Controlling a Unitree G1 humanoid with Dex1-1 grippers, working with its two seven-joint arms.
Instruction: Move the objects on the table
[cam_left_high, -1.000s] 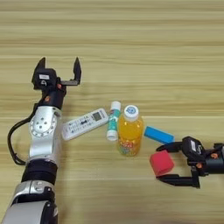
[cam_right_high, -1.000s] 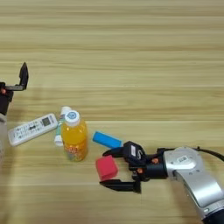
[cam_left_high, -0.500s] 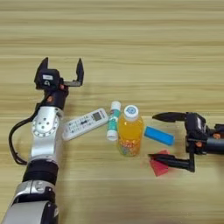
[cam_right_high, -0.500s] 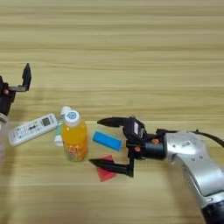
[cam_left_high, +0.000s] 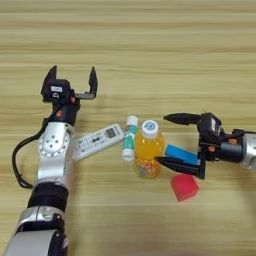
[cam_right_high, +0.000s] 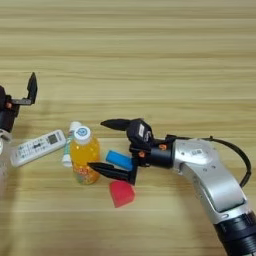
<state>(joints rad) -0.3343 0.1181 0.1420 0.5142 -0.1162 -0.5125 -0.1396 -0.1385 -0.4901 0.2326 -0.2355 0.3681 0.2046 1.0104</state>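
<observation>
The orange-juice bottle (cam_left_high: 147, 155) stands upright at the table's middle. A white-and-green glue stick (cam_left_high: 129, 137) lies just left of it, and the white remote control (cam_left_high: 97, 141) lies further left. To the bottle's right, the flat blue block (cam_left_high: 181, 154) lies on the table below my right gripper (cam_left_high: 161, 139). That gripper is wide open, with its fingertips reaching the bottle's right side. The red cube (cam_left_high: 184, 187) rests on the table just in front of the near finger. My left gripper (cam_left_high: 71, 80) is open behind the remote and holds nothing.
The light wooden table (cam_left_high: 150, 45) fills the view. My right arm's silver forearm (cam_right_high: 210, 175) and its black cable come in from the lower right. My left arm (cam_left_high: 52, 165) runs along the left side beside the remote.
My right gripper let go of the red cube, opened wide and moved left over the blue block up to the bottle. The cube now lies free. My left gripper has barely moved.
</observation>
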